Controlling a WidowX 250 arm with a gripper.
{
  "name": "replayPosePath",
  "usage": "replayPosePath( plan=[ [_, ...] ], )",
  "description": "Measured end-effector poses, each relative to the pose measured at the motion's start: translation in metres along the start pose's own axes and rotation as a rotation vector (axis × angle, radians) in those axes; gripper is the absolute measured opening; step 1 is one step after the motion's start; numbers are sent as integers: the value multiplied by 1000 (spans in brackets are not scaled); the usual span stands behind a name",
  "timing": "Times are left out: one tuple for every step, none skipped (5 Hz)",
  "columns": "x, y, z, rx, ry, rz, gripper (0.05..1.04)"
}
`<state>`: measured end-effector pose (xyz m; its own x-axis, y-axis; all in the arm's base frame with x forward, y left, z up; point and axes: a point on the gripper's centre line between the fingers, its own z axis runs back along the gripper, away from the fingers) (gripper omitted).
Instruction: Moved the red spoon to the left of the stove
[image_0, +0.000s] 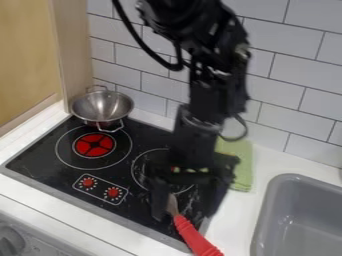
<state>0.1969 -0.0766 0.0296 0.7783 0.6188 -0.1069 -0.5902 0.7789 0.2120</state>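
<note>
The black two-finger gripper (184, 207) is held low over the front right part of the black glass stove (41, 159), its fingers spread apart. Between them the grey head of the red-handled spoon (195, 237) is seen, with the handle angled toward the camera, past the stove's front edge. No firm hold is shown, so the step in hand is judged to be the grasp. For the next move, the fingers need to be lined up across the spoon's neck and closed; then the spoon is to be lifted clear and carried leftward over the stove. If only the head is pinched, the handle may swing or drag.

To the left of the gripper, a red-lit burner (94, 144) and two red knobs are marked on the glass. Farther back on that side, a silver metal colander (101, 109) is set at the stove's corner. Behind the gripper and to its right, a folded green cloth (242, 161) is laid on the white counter (235, 216). A grey sink (294, 177) is set farther right, and the whole is backed by white tiles (297, 42).
</note>
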Motion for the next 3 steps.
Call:
replayPosePath(
  plan=[
    [-3,0,-14,-42,-13,62,999],
    [1,-2,-14,-58,-43,117,999],
    [2,-2,-19,-80,-58,127,999]
  ],
)
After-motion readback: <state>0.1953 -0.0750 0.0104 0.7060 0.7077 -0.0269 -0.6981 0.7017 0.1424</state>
